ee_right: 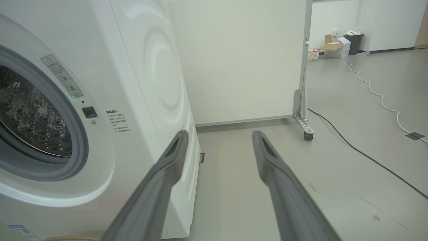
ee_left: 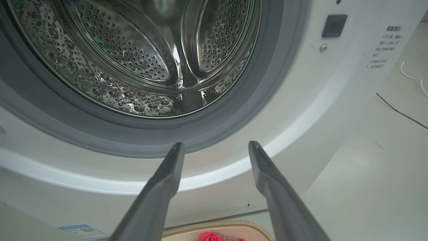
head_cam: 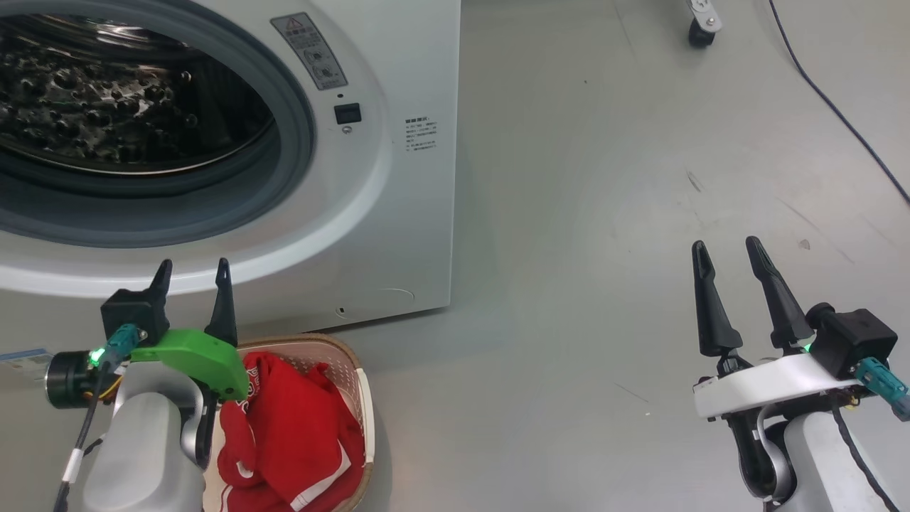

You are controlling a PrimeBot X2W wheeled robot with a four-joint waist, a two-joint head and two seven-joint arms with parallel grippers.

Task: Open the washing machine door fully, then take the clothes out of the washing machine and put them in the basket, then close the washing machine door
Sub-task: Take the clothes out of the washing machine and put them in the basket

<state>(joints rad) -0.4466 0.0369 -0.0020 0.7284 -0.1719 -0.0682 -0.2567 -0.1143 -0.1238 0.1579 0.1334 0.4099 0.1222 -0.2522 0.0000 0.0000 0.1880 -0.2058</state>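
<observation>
"At the lower left of the head view sits the left gripper (head_cam: 194, 263). Are its jaws pinching anything?"

"No. They stand spread with nothing between them, aimed at the white ring of the washing machine (head_cam: 419, 71), just under the grey seal (head_cam: 302, 142)."

"And the right gripper (head_cam: 726, 243)?"

"Its jaws are spread too and hold nothing. It hangs over bare floor (head_cam: 604, 213), well to the right of the machine and apart from everything."

"Where are the clothes?"

"The red clothes (head_cam: 298, 419) lie heaped in the basket (head_cam: 367, 405) — white trim shows along one fold. The basket sits on the floor just in front of the machine's base, right beside the left forearm."

"What about the drum?"

"The left wrist view looks straight into the steel drum (ee_left: 133, 50), with its perforated wall and ribs gleaming. A blue label sticker (ee_left: 83, 231) sits low on the machine's front, near the basket's rim."

"Anything further out?"

"A black cable (head_cam: 839, 114) runs across the floor at the far right, past a caster wheel (head_cam: 700, 32) at the top edge."
</observation>
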